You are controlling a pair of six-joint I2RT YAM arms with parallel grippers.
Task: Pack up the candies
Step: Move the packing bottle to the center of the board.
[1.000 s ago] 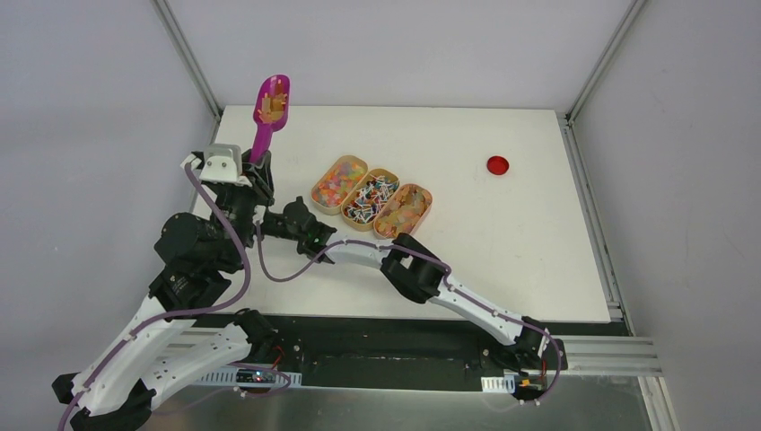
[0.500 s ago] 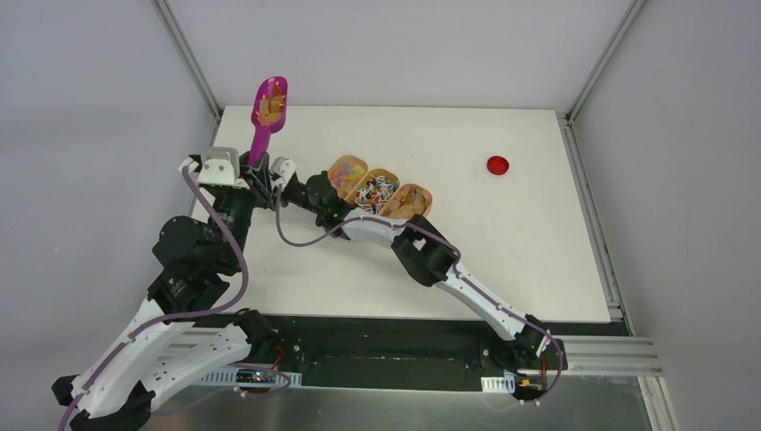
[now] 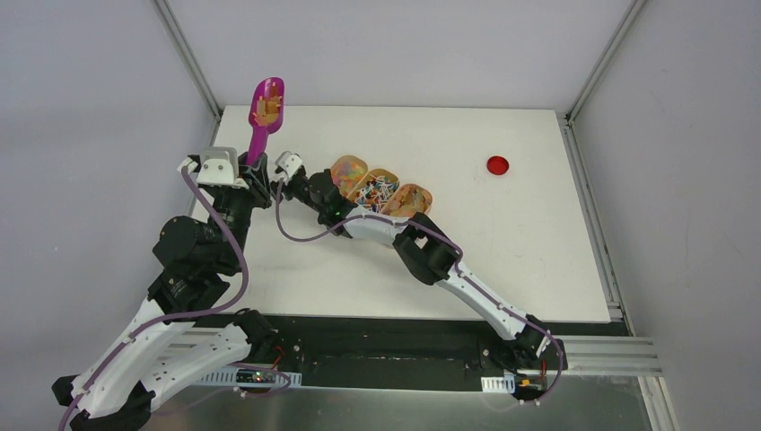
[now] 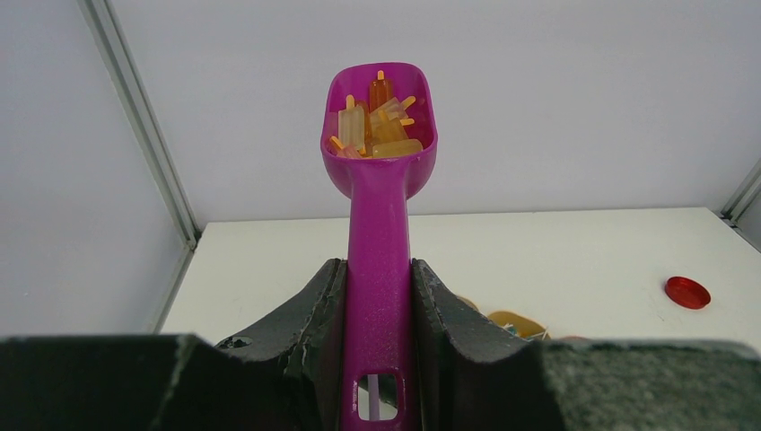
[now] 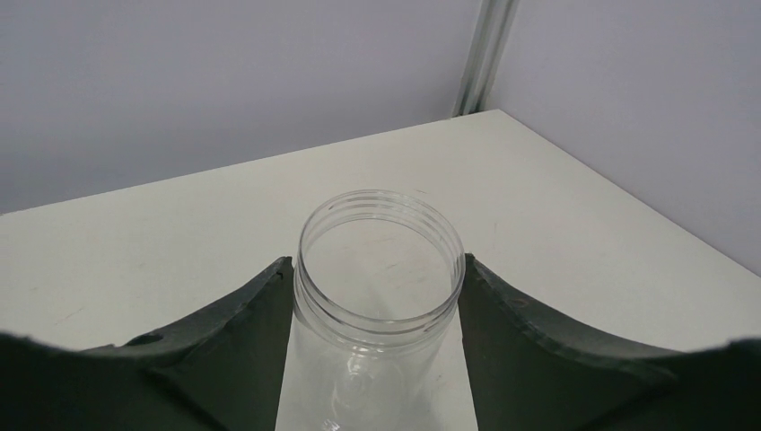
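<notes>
Spanning most of the enclosure floor, the white bench (image 3: 502, 260) carries everything. The left arm (image 3: 193, 260) reaches toward the far left corner, and the right arm (image 3: 449, 269) stretches diagonally from the near right edge toward the same corner, crossing in front of three oval trays (image 3: 415, 190). These trays sit side by side in a slanted row, left of the middle and toward the far edge. The clear jar (image 5: 359, 359) stands mouth up between the fingers of the right gripper (image 5: 377, 269), which press against both of its sides; whether it rests on the bench cannot be told. The left gripper (image 4: 380, 278) is clenched on the handle of a magenta scoop (image 4: 380, 224), whose bowl is raised over the far left corner. A red disc (image 3: 497, 165) lies alone near the far right corner. The candies (image 3: 345, 171) fill the trays: bright bits, wrapped pieces, then orange ones. More orange-yellow gummies (image 4: 377, 126) lie heaped in the scoop's bowl.
</notes>
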